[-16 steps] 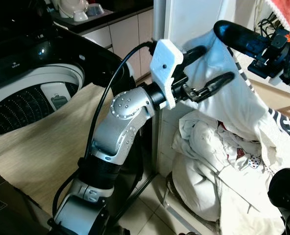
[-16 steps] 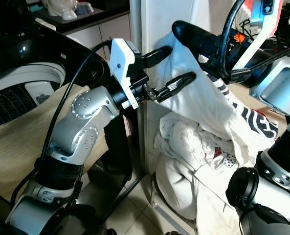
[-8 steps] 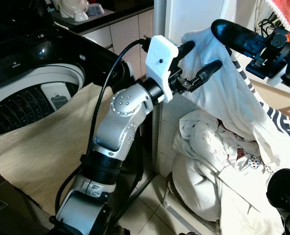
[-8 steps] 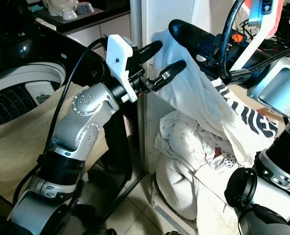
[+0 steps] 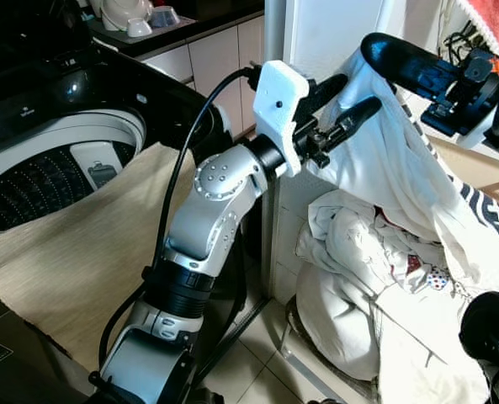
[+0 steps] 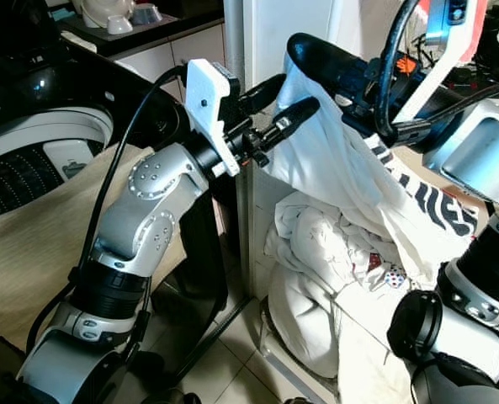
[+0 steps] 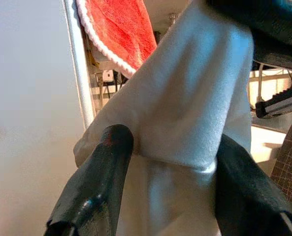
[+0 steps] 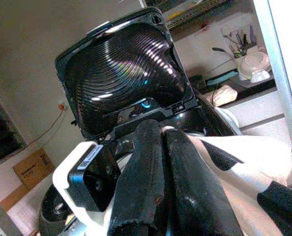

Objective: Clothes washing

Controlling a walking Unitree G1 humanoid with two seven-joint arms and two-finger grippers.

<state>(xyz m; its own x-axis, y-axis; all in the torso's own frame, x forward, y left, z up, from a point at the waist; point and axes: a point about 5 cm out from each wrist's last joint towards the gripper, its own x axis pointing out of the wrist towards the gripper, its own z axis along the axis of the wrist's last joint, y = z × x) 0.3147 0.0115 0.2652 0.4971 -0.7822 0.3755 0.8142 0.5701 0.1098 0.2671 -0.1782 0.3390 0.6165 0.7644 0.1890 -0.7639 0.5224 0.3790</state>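
A white garment [image 5: 400,168] with black lettering along one edge hangs in the air between the robot's two arms, above a heap of pale laundry [image 5: 358,261] that sits in a basket on the tiled floor. The cloth is thin and soft, draping in long folds from its raised upper edge down towards the heap. A small piece with red and dark dots shows among the heaped clothes.

The right hand [image 6: 316,55] is up high at the garment's top edge. In the right wrist view its two black fingers [image 8: 160,172] are pressed together with the white and black cloth pinched between them, so it is clenched on the garment.

The left hand [image 5: 350,97] reaches in from the left at about the same height. Its two black fingers [image 7: 106,167] stand apart, one on each side of a fold of the white cloth. The cloth lies between them and touches both, but the fingers are not closed upon it.

To the robot's left stands a top-loading washing machine [image 5: 55,160] with its lid raised and its perforated drum visible. A beige textured cloth [image 5: 81,252] is spread over the machine's front edge. A red towel with white trim [image 7: 121,34] hangs behind the garment, beside a white upright panel [image 5: 316,34].
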